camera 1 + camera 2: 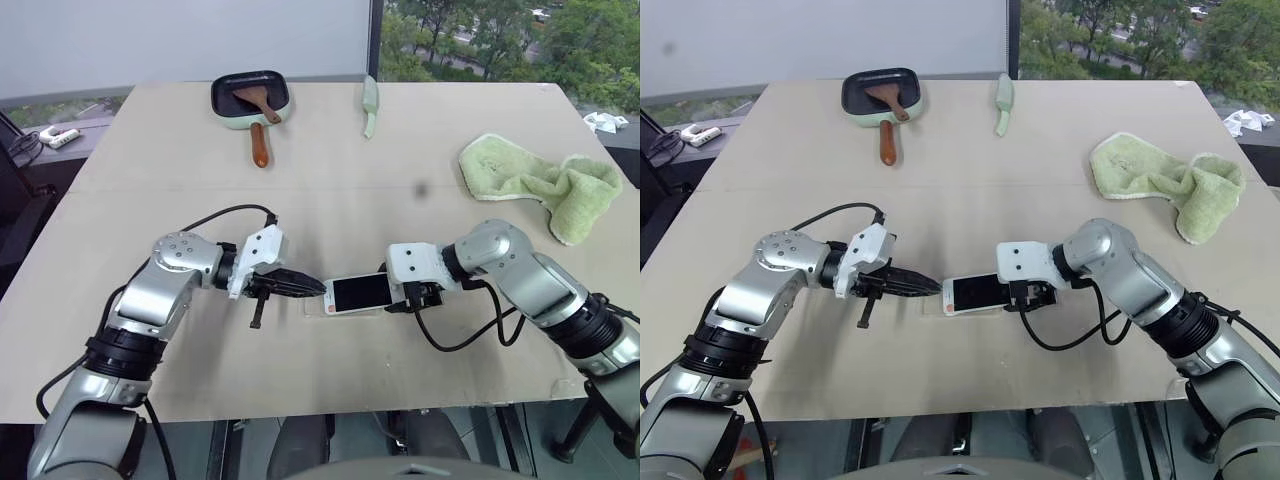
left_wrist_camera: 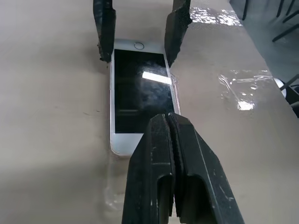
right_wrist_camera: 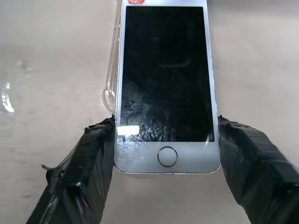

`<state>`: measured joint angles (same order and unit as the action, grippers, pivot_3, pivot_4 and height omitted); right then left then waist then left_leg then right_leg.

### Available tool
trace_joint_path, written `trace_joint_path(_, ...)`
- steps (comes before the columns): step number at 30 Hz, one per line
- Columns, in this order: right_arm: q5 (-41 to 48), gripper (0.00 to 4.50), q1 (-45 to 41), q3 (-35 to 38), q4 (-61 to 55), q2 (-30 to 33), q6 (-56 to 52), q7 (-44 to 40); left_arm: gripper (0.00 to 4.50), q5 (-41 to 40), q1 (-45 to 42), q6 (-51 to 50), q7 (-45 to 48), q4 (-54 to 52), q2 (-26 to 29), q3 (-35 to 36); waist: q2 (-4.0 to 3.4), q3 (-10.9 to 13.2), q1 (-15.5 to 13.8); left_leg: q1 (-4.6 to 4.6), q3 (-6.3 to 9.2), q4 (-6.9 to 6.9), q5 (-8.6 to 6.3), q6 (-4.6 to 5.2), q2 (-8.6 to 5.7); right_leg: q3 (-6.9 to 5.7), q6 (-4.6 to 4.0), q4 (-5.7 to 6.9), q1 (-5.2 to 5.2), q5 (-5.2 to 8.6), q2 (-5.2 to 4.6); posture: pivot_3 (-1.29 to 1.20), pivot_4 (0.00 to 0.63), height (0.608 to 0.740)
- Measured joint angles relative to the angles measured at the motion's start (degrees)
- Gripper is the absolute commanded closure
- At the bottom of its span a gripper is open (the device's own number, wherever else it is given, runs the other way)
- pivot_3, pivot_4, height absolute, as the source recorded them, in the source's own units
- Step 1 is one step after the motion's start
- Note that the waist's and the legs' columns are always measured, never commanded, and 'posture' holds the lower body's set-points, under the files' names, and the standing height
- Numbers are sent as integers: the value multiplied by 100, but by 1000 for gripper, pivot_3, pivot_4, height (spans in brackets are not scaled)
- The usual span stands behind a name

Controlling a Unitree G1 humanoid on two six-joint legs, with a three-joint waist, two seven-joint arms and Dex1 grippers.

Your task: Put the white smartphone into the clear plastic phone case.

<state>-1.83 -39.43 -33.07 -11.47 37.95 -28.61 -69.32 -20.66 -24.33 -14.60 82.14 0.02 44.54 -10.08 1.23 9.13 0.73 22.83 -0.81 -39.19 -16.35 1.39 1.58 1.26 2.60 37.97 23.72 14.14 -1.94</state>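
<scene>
Far left edge, upper part of the head frame, we see a small white power strip [image 1: 60,137] off the table. On the big beige rectangular table [image 1: 330,190], upper left-centre, sits a mint-green square pan with a dark inside [image 1: 250,98] and a brown wooden spatula [image 1: 259,122] lying in it, handle pointing toward us.

Lower left-centre: left gripper [image 1: 318,288], black fingers pressed together with nothing between them, tips pointing right, right at the near short end of the white smartphone [image 1: 360,293]. We can't tell if the tips actually touch it. In the left wrist frame the closed fingers [image 2: 175,154] overlap the phone's near bezel.

Centre of the frame: flat white smartphone with black screen and white bezels, screen up, lying lengthwise left-right on the table. The clear, thin plastic phone case [image 3: 111,70] sits under or along it; a transparent raised edge sticks out along one long side in the right wrist frame, and a faint clear outline [image 1: 312,310] shows at the phone's left end in the head frame. Whether the phone is fully seated in it we can't tell.

Just right of centre: right gripper [image 1: 398,300], fingers apart, clamped on the phone's home-button end, one taped black finger [image 3: 88,154] on each long edge.

Top centre-right: pale green slim utensil [image 1: 369,105]. Upper right: crumpled light-green terry towel [image 1: 540,180].
</scene>
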Motion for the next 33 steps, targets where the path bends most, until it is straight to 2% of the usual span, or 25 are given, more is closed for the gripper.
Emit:
trace_joint_path(7, -69, 1590, -73, -89, 0, -84, 1, -203, 4437, 210, 218, 98, -94, -157, -133, -198, 0, 0, 1, 0, 1, 0, 0, 0, 0, -1, 0, 0, 0, 0, 0, 0, 150, 740)
trace_joint_path(17, -175, 1590, -94, -99, 5, -149, -120, -293, 4437, 850, 160, 261, -756, -53, -567, -572, -1, -2, -8, -2, 3, -2, 0, 0, -1, -2, 0, 3, -2, -1, -1, 0, 150, 740)
trace_joint_path(24, -175, 1590, -85, -98, -53, -134, -284, -293, 4437, 854, 272, 263, -1035, -55, -659, -449, -2, -3, -13, -5, 5, -2, 0, 0, -1, -3, 0, 3, -5, -1, -2, 0, 150, 740)
trace_joint_path(33, -181, 1590, -42, -94, -320, -78, -701, -286, 4437, 742, 904, 201, -1512, -390, -672, -165, -6, -13, -20, -11, 7, -2, 0, 0, -2, -6, 0, 3, -11, 0, -8, 0, 150, 740)
